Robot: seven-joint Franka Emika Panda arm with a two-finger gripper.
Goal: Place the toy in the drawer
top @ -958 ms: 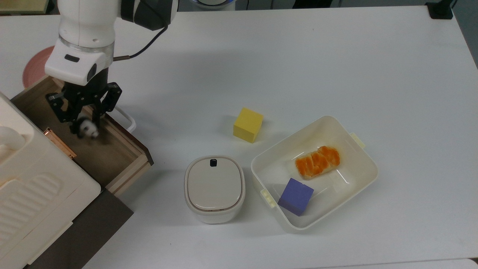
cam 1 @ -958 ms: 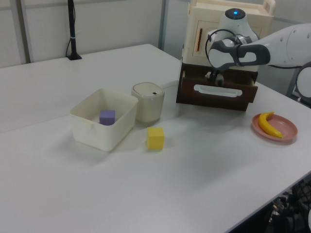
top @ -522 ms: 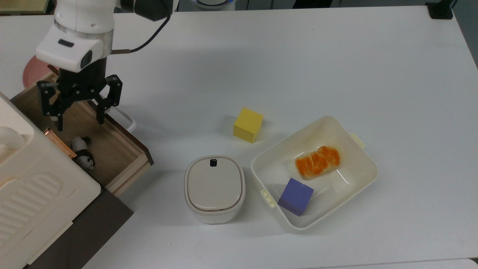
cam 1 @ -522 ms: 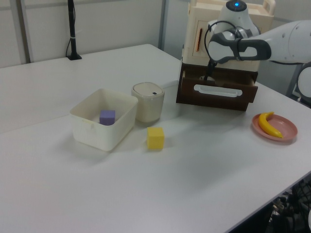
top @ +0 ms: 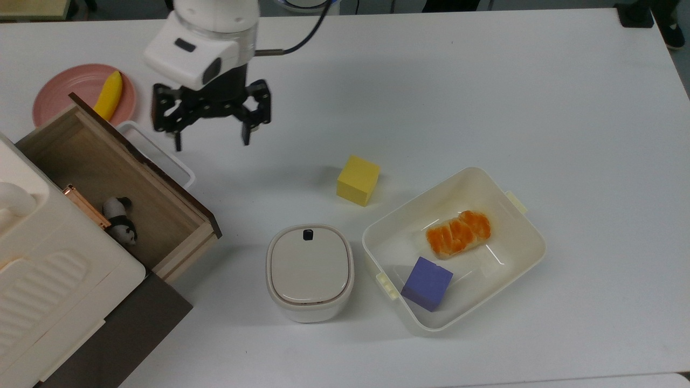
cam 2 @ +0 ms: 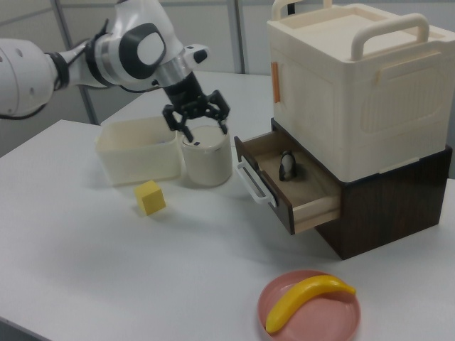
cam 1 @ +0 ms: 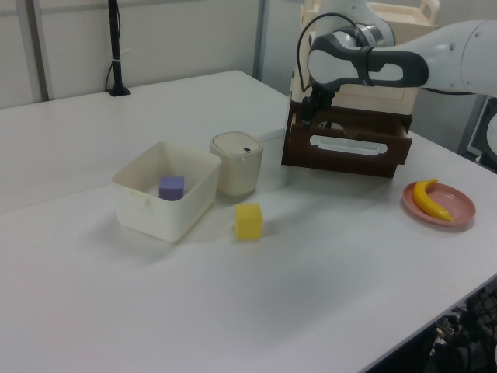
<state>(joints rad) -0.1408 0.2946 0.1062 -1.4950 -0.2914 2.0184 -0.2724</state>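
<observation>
Drawer (top: 161, 237): light wood box with dark brown front and white loop handle, pulled out from a dark cabinet base; landmark for this entry.

Toy (top: 120, 213): black-and-white panda, lying on the drawer floor at the inner end, against the cream chest (top: 48, 291) stacked over the cabinet. The right view has it (cam 2: 287, 165) upright inside the open drawer (cam 2: 313, 206); in the left view part of it shows above the drawer's front panel (cam 1: 345, 151).

Gripper (top: 212, 140): black fingers spread apart, holding nothing, above bare desk just outside the drawer handle, on the top view's right of it. In the right view it (cam 2: 198, 127) hangs before the lidded pot (cam 2: 206, 158).

Lidded pot (top: 309, 272): cream, closed, near the drawer's front corner.

Yellow cube (top: 358, 180): on the desk beyond the pot from the drawer.

Open tub (top: 531, 237): cream, farthest from the drawer. The top view gives its contents, a purple cube (top: 427, 283) and an orange-topped food piece (top: 458, 233); the left view shows the cube (cam 1: 172, 187) alone of these.

Pink plate (top: 64, 91) with banana (top: 109, 95): just behind the drawer's far corner in the top view.

Desk (top: 485, 97): white, plain top.

Room: the left view shows pale wall panels and a black stand (cam 1: 116, 54) at the desk's far edge.
</observation>
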